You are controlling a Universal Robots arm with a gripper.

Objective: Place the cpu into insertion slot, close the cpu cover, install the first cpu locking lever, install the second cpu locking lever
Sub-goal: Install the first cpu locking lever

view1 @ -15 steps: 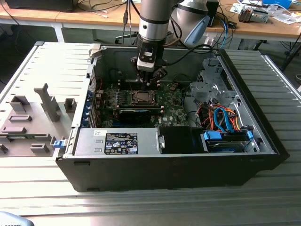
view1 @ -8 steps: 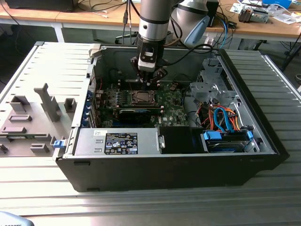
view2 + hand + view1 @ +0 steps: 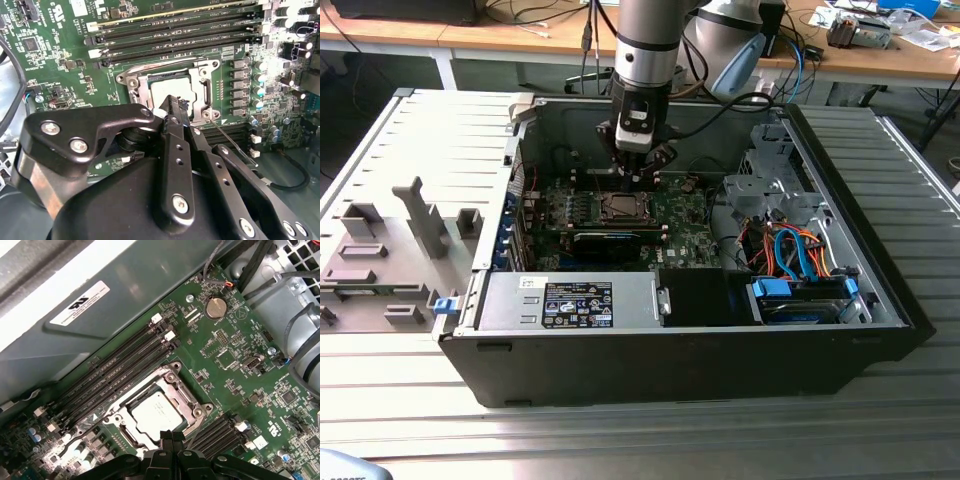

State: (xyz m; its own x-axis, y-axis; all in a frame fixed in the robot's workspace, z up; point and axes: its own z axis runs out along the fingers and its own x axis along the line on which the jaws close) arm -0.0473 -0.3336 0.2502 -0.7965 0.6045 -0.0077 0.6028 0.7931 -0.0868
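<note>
The arm (image 3: 645, 40) reaches down into the open case (image 3: 670, 370), gripper (image 3: 632, 172) just above the socket (image 3: 620, 208) on the green board (image 3: 685, 225). A power supply (image 3: 570, 300) lies in front; cables (image 3: 790, 250) bunch at the exterior view's right.

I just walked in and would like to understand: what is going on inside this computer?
A robot arm reaches into the open computer case. Its gripper, shut with nothing seen in it, hangs close over the insertion slot. The cpu already lies there, and the metal cover seems to lie flat around it. One thin locking lever slants out beside the slot, seemingly unlatched.
</note>
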